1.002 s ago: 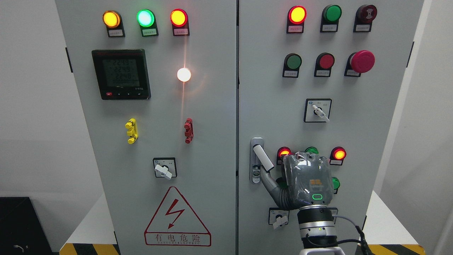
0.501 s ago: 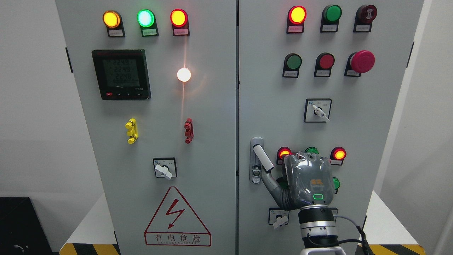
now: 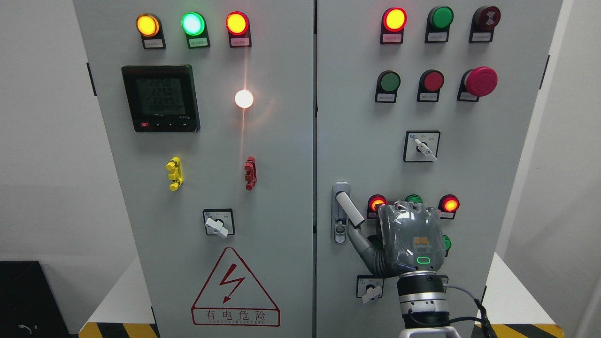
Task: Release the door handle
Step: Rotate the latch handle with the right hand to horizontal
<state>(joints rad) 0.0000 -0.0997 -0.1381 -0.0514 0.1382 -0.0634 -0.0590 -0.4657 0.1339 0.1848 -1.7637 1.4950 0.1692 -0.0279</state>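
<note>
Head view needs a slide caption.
Right hand beside the white lever door handle on the grey electrical cabinet.

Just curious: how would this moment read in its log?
right robot hand | thumb by door handle | grasp: unclear | left: unseen

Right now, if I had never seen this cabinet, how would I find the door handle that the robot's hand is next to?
Start at the grey cabinet's right door and follow its left edge down to about mid-height. There a silver plate carries the door handle, a pale bar slanting down to the right, with the thumb of the right hand just beneath it. Unlike the round lamps and knob switches nearby, it is long, plain and unlit.
</note>
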